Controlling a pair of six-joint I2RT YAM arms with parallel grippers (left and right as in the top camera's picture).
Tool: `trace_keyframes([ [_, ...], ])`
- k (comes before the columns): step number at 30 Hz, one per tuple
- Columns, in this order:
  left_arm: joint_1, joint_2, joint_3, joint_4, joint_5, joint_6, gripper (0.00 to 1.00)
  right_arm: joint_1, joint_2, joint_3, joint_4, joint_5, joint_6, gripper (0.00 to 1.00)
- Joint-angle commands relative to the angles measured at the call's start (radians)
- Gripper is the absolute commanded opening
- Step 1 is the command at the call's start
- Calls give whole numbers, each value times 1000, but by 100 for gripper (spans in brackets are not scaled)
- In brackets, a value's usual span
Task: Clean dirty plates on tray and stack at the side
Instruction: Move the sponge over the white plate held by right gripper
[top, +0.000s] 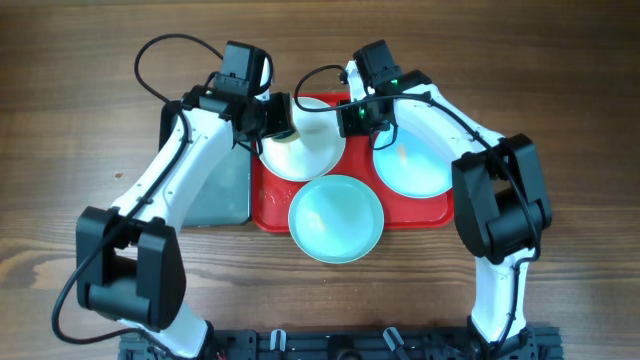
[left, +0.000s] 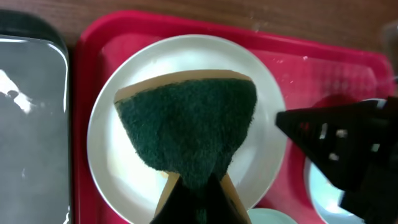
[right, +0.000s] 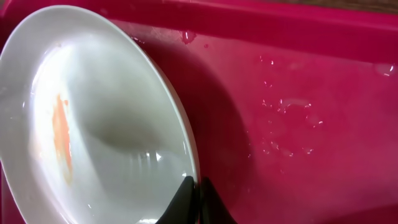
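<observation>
The red tray (top: 268, 205) holds three plates. The white plate (top: 305, 155) is at its far left. One aqua plate (top: 336, 218) overhangs the front rim and another aqua plate (top: 412, 168) lies at the right. My left gripper (top: 280, 125) is shut on a green sponge (left: 186, 124) with a tan edge, held over the white plate (left: 124, 168). My right gripper (top: 350, 122) is shut on the right rim of the white plate (right: 106, 124), which has an orange smear. Its fingers (right: 198, 190) pinch the rim, and the red tray (right: 298, 124) beside them is wet.
A grey black-rimmed tray (top: 215, 190) touches the red tray's left side and also shows in the left wrist view (left: 31, 124). The right aqua plate carries a faint orange mark. Bare wooden table surrounds the trays.
</observation>
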Motion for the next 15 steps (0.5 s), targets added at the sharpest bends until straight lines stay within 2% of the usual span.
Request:
trace_keyframes([
  [1, -2, 64, 14, 1, -26, 21, 4, 6, 6, -9, 9, -11, 6, 4],
  [9, -3, 109, 14, 8, -36, 25, 4, 7, 7, -9, 8, 10, 5, 5],
  [11, -5, 109, 14, 8, -36, 25, 4, 6, 7, -9, 10, 11, 4, 10],
  [13, -11, 109, 14, 8, -36, 44, 4, 7, 7, -9, 12, 11, 4, 22],
  [15, -18, 109, 14, 8, -37, 83, 4, 7, 7, -10, 12, 13, 4, 24],
])
